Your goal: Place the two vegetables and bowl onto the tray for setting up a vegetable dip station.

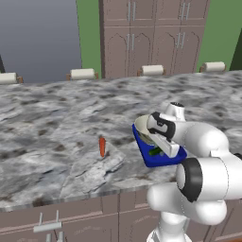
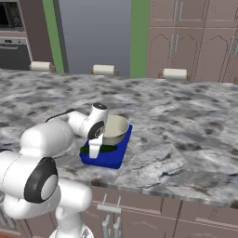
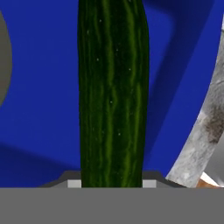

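Dark green elongated vegetable (image 3: 113,92) lies over flat bright blue tray (image 2: 114,158), jaws clamped on it beside round cream bowl (image 2: 115,128). Risk: lifting before release drags it off.

A bright blue tray (image 2: 113,157) sits on a counter (image 1: 56,118) of mottled grey, white and dark-veined marble. The bowl (image 2: 115,129) is cream-beige inside with a greyish outer wall. The vegetable on the tray (image 3: 112,92) is dark green with lighter green lengthwise streaks and pale specks. The carrot (image 1: 102,146) is orange-red. The cabinets (image 1: 151,33) are brown, the wall strips (image 2: 138,37) green.
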Available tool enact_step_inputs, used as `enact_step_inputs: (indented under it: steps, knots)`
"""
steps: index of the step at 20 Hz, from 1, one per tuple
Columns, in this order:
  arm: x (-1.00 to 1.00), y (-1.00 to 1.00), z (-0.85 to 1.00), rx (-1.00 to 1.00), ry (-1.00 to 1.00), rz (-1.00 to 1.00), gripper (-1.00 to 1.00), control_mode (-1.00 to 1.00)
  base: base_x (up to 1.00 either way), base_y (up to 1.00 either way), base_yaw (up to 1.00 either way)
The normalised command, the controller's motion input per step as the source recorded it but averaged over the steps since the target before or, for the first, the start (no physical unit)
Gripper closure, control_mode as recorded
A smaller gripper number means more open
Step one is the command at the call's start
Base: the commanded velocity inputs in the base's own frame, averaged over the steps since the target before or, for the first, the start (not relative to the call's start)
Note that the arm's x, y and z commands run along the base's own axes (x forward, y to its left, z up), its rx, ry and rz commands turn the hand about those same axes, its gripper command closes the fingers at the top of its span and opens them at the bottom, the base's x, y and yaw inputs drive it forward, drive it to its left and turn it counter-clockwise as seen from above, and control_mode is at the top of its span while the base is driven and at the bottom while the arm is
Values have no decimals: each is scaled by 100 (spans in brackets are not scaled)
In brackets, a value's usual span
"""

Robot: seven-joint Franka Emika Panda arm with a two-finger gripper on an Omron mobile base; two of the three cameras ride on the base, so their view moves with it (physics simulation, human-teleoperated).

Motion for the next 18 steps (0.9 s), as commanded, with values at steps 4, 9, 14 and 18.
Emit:
enact_step_inputs:
  steps: [4, 9, 14, 18]
  knots:
    - [7, 0, 0, 0, 0, 0, 100, -100, 0, 0, 0]
    - [4, 0, -1, 0, 0, 0, -100, -100, 0, 0, 0]
    - [1, -3, -2, 0, 0, 0, -100, -100, 0, 0, 0]
    - [0, -3, -2, 0, 0, 0, -100, -100, 0, 0, 0]
